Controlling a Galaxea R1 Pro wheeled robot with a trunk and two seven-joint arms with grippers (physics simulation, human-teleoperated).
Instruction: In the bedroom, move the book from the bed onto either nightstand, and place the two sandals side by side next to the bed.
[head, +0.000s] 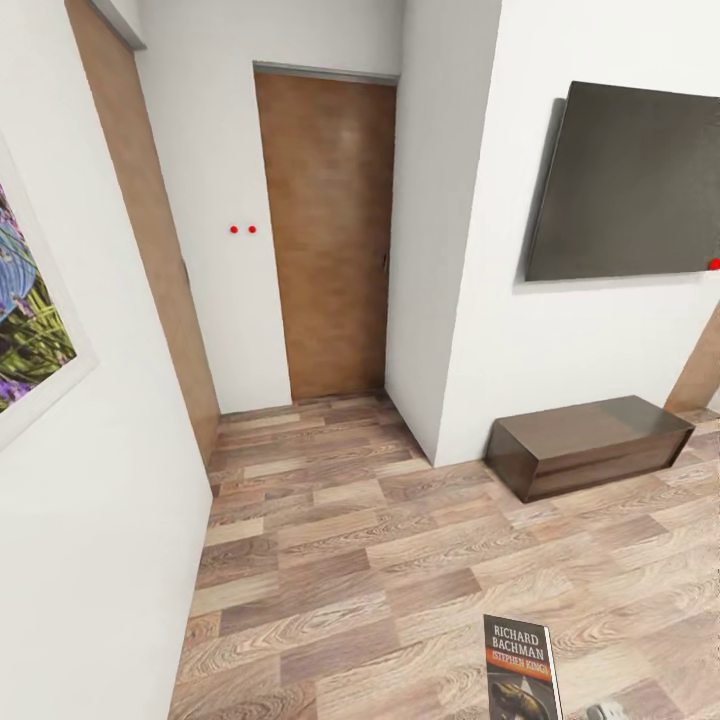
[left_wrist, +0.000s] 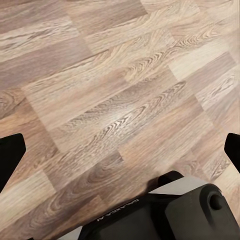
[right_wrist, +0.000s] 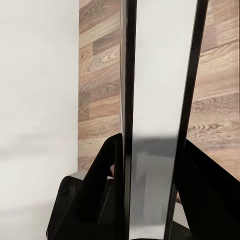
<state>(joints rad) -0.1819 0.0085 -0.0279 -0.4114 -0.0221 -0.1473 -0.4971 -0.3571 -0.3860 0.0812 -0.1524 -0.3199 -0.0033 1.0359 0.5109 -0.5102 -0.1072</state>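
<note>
Evidently the right hand (right_wrist: 150, 165) grips the book (head: 519, 668); left hand (left_wrist: 120, 150) gapes empty.

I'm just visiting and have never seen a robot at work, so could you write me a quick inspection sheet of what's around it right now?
Surface: wood-plank floor, bare where shown.
Job's things: the book, upright, is clamped edge-on between the right tool's fingers, at the head view's lower edge, cover reading RICHARD BACHMAN.
Clutter: nothing seen.
Grippers: the right tool is shut on the book; the left tool hangs open over the floor, with nothing between its fingertips.
Cables: nothing seen.
Surroundings: white walls, a closed wooden door, a dark wall panel, a low dark-brown cabinet against the wall, and a lavender picture.
</note>
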